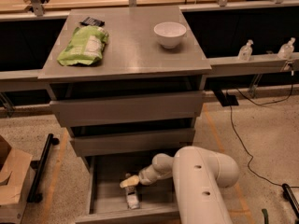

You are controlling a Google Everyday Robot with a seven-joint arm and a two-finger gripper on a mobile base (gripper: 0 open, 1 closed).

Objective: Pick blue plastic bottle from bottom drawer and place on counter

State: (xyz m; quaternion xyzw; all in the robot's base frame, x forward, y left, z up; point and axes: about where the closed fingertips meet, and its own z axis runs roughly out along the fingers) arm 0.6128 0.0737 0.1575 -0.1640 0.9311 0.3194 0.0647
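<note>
My pincer (130, 182) is down inside the bottom drawer (106, 191), which stands pulled out beneath the two wider drawers; my thick white arm (202, 183) reaches in from the drawer's right side and hides its right half; the pincer's pale tip points toward the left wall, about midway between the drawer's back and its front edge; whether the pincer is wide or narrow I cannot tell, and I cannot tell whether it touches anything; the blue plastic bottle (132, 200) lies on the drawer's grey floor just in front of the pincer's tip, close to the front edge and near the middle of the drawer's width; up on the counter (131, 57) a green bag (84, 45) lies near the left edge, with a small dark packet (92, 21) beside it at the back left corner; a white bowl (170, 34) stands upright toward the back right of the counter, well apart from the bag; two clear pump bottles (245, 50) stand on a ledge to the right of the cabinet; a cardboard box (11, 181) sits on the floor at the left.
</note>
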